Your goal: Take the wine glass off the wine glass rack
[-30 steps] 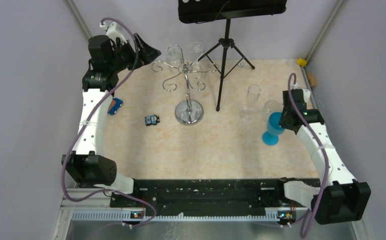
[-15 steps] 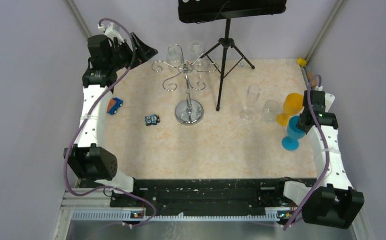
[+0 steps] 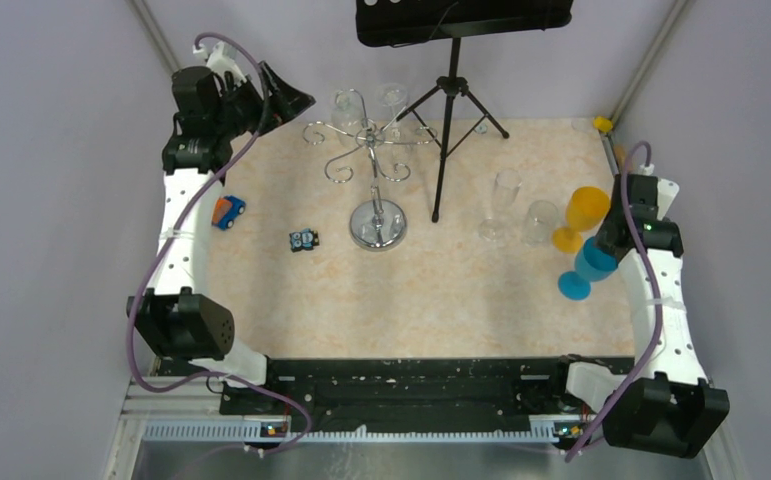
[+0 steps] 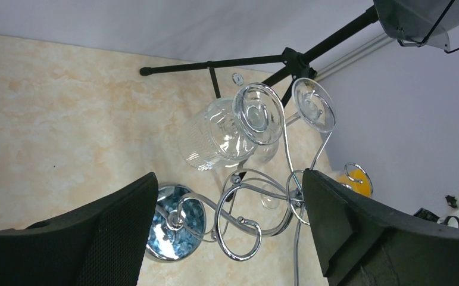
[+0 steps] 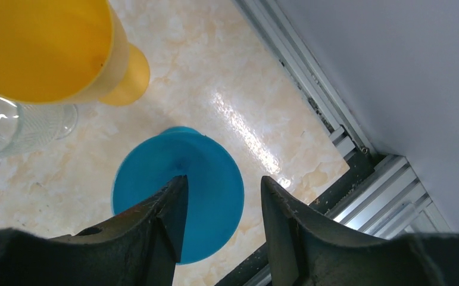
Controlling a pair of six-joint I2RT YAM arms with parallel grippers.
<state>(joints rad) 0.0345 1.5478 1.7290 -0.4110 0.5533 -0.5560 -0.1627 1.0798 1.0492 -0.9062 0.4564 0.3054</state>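
Evidently this is the approach: the left gripper (image 4: 230,196), jaws spread wide, faces the wine glass (image 4: 224,136) hanging at the far side of the wine glass rack (image 4: 242,205), foot hooked above, bowl down, stem vertical. Next it must straddle the bowl and slide it off. The right gripper (image 5: 224,182) hangs parted over a blue goblet (image 5: 179,161).

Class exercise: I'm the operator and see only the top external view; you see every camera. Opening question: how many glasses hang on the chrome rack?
Observer: Two: a ribbed glass and a second glass, each foot in a hook loop of the wine glass rack.
Operator: Is the left claw touching them?
Observer: No, it is wide open, short of the rack.
Operator: And the right claw?
Observer: Open over the standing blue glass, nothing pinched.
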